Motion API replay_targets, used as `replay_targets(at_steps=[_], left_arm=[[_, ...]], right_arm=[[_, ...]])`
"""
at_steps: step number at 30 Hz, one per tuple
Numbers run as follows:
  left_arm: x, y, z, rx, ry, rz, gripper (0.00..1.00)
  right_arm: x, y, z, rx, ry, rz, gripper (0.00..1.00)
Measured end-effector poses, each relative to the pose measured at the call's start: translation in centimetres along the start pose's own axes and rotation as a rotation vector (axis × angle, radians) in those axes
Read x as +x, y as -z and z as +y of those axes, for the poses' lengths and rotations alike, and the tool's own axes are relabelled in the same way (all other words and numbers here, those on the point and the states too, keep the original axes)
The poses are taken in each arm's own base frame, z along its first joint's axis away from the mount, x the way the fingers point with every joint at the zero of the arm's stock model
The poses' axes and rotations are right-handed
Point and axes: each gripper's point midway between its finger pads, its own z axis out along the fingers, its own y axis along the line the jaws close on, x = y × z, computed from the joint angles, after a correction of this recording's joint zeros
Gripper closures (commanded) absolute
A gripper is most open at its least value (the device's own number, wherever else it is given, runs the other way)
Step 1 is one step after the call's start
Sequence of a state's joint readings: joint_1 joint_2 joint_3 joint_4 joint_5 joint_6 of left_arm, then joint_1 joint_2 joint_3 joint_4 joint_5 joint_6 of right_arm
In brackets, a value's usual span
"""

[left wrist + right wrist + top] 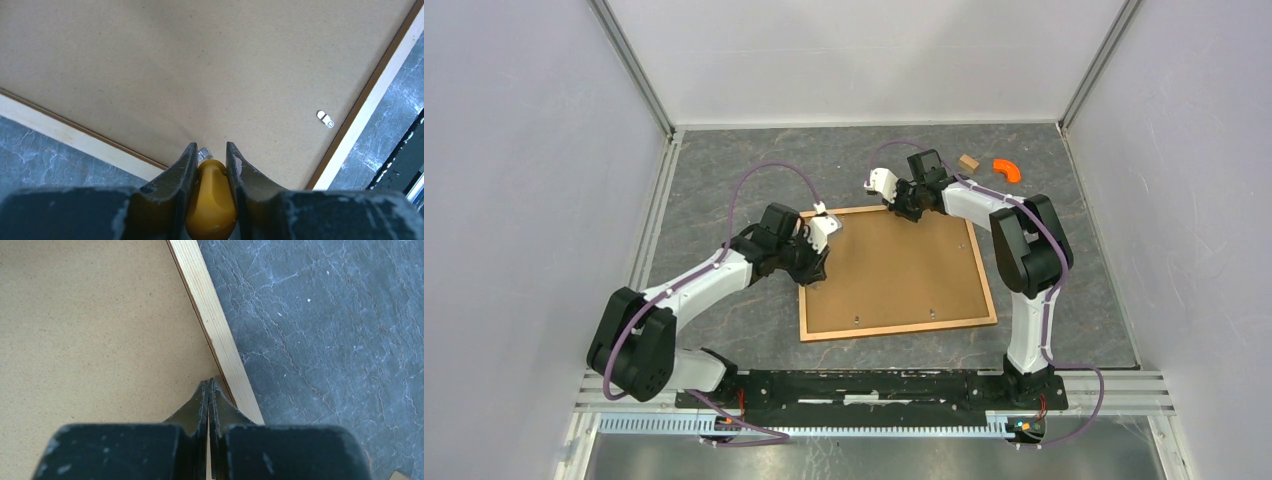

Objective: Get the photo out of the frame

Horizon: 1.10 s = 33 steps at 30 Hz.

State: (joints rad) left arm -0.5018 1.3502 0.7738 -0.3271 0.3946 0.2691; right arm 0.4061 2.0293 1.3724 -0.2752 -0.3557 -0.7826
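Note:
The frame (899,328) lies face down on the grey table, its plain brown backing board (894,270) turned up. The photo is hidden beneath that board. At the frame's left edge, my left gripper (210,146) is shut on a yellow rounded piece (212,200). The piece's tip sits at a small metal clip (203,151) on the board, just inside the pale wooden border (65,132). My right gripper (209,382) is shut with nothing in it. Its tips rest on the board beside the border (210,320), near the frame's far edge (911,212).
A second metal clip (325,119) sits near the board's corner, and two more (856,321) (932,313) lie along the near edge. A small brown block (968,162) and an orange curved piece (1007,170) lie at the back right. Walls enclose three sides.

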Motion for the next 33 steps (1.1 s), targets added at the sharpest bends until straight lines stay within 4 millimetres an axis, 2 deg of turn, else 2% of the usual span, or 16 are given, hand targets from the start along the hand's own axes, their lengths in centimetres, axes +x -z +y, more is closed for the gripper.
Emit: replay_targets(at_steps=[4, 5, 7, 10, 12, 13, 14, 16, 18, 23, 26, 28, 30, 33], left_arm=[[-0.1, -0.3, -0.7, 0.028, -0.014, -0.019, 0.98], [-0.2, -0.3, -0.7, 0.029, -0.017, -0.023, 0.98], [-0.2, -0.3, -0.8, 0.03, -0.018, -0.024, 0.98], [-0.3, -0.1, -0.9, 0.033, -0.013, -0.018, 0.98], [-0.7, 0.2, -1.0, 0.038, 0.007, -0.019, 0.98], [-1.1, 0.5, -1.0, 0.039, 0.02, -0.026, 0.98], [-1.8, 0.8, -1.1, 0.041, 0.035, -0.041, 0.98], [-3.5, 1.7, -0.9, 0.039, 0.063, -0.077, 0.98], [-5.9, 3.1, -0.4, 0.034, 0.096, -0.14, 0.98], [-11.1, 6.4, 0.7, 0.035, 0.205, -0.286, 0.98], [-13.2, 7.9, 0.4, 0.064, 0.263, -0.348, 0.98], [-14.0, 8.5, -0.3, 0.093, 0.289, -0.374, 0.97], [-14.7, 9.2, -1.1, 0.133, 0.325, -0.398, 0.97], [-15.7, 10.2, -1.7, 0.19, 0.378, -0.439, 0.97]], right_arm=[[0.0, 0.0, 0.0, -0.001, -0.002, 0.0, 0.99], [0.0, 0.0, 0.0, -0.001, -0.003, -0.001, 0.95], [0.0, 0.1, -0.1, -0.002, -0.007, -0.003, 0.81], [0.0, 0.3, -0.1, -0.019, -0.036, -0.013, 0.54], [-0.2, 0.6, 0.1, -0.041, -0.061, -0.028, 0.32], [-0.4, 0.9, 0.2, -0.052, -0.075, -0.039, 0.25], [-0.8, 1.3, 0.4, -0.063, -0.084, -0.052, 0.23], [-2.1, 2.7, 0.7, -0.083, -0.095, -0.094, 0.2], [-4.2, 4.6, 0.8, -0.095, -0.101, -0.161, 0.18], [-12.3, 11.9, 2.1, -0.131, -0.071, -0.416, 0.16], [-16.4, 15.5, 4.9, -0.185, -0.045, -0.543, 0.16], [-18.6, 16.7, 7.5, -0.247, -0.023, -0.598, 0.16], [-20.1, 16.8, 10.3, -0.316, -0.007, -0.621, 0.17], [-21.0, 16.1, 13.7, -0.4, 0.003, -0.616, 0.24]])
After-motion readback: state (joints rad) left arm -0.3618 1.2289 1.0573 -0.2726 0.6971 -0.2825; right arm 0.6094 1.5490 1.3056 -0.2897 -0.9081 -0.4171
